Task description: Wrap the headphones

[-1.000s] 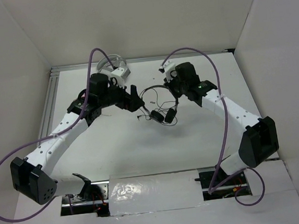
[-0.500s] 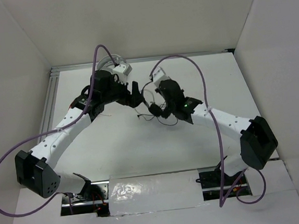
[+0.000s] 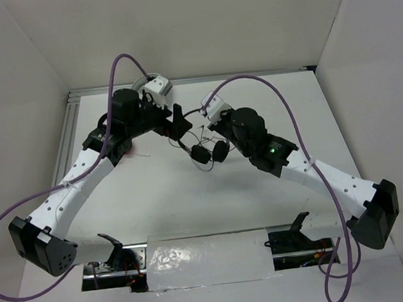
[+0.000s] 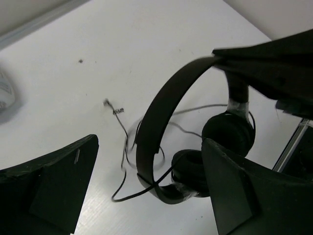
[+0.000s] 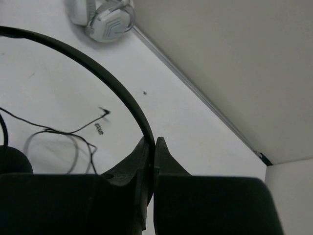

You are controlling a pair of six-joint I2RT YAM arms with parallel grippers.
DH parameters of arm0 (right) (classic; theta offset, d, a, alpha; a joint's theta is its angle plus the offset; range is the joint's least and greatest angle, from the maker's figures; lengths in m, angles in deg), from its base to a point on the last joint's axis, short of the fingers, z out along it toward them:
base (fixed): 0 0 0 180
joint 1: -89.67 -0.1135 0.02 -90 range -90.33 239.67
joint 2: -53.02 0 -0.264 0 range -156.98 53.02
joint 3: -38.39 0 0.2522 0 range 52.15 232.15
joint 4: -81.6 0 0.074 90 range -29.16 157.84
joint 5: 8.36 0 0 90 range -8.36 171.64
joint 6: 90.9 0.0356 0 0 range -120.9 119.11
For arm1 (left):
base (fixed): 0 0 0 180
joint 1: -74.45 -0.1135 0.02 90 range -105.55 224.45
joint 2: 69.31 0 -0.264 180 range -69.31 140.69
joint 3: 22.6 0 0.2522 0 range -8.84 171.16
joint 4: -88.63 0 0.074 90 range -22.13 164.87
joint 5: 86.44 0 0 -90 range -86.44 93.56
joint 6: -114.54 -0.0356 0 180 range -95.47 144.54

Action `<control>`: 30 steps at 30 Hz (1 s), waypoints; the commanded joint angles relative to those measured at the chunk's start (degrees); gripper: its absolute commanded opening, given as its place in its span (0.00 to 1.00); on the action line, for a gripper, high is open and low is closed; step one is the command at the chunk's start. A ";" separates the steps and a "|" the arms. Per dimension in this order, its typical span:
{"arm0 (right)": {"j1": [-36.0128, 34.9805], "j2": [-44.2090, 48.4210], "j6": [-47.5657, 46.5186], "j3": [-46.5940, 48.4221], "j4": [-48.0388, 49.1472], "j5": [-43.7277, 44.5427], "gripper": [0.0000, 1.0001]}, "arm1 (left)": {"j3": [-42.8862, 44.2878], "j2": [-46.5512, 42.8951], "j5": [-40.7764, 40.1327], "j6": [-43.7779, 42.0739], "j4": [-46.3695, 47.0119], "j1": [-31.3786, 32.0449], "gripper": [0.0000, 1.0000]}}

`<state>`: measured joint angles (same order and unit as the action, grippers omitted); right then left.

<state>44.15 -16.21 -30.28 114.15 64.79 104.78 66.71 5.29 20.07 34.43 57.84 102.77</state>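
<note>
The black headphones (image 3: 210, 150) hang above the table by their thin headband (image 5: 100, 69), and my right gripper (image 5: 152, 145) is shut on that band. Both round ear pads (image 4: 229, 132) dangle low, with the thin cable (image 4: 128, 147) trailing in loose loops to its plug (image 4: 116, 111) on the table. My left gripper (image 3: 178, 122) stands wide open just left of the headphones. In the left wrist view the headband (image 4: 157, 117) hangs between and beyond its fingers (image 4: 54, 188), touching neither. The right gripper (image 4: 230, 62) shows there pinching the band's top.
White-grey headphones (image 5: 105, 14) lie at the back of the table near the rear rail (image 3: 265, 72), partly hidden behind my left arm in the top view. White walls close in the table on the left, back and right.
My right arm has swung left and stretched out, carrying the headphones toward my left gripper. The ear pads now hang higher in the top view. My left arm shifted slightly back, still open.
</note>
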 commanded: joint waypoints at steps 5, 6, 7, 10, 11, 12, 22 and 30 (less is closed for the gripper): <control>0.52 -3.01 -2.60 3.13 -5.30 -3.10 0.00 | 6.80 -0.96 6.77 -6.90 0.51 0.16 0.99; 0.26 -2.75 -2.78 3.04 -5.39 -3.44 0.00 | 6.98 -0.87 6.95 -7.42 0.43 0.07 0.99; -0.01 -1.88 -2.78 2.78 -5.30 -4.75 0.00 | 7.15 -0.52 7.13 -7.86 0.17 0.16 0.99; -0.10 0.84 -3.48 1.99 -5.48 -10.19 0.00 | 6.63 1.32 7.30 -11.28 0.25 0.33 0.98; 0.16 1.46 -3.83 2.16 -6.26 -11.61 0.00 | 6.46 1.59 8.96 -13.30 0.42 0.25 0.96; 0.51 1.82 -4.10 2.42 -7.05 -13.27 0.00 | 6.19 1.77 9.58 -14.10 0.60 0.34 0.95; 3.15 3.40 -4.98 5.77 -13.83 -20.95 0.00 | 5.31 3.44 16.35 -19.91 -2.03 0.69 0.67; 3.33 0.95 -5.51 8.93 -14.44 -16.37 0.00 | 5.57 7.21 9.34 -17.54 -5.63 2.88 0.65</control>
<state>47.19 -15.07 -35.53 118.56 48.42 86.90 72.24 10.52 31.46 17.22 53.42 104.12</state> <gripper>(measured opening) 0.050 0.653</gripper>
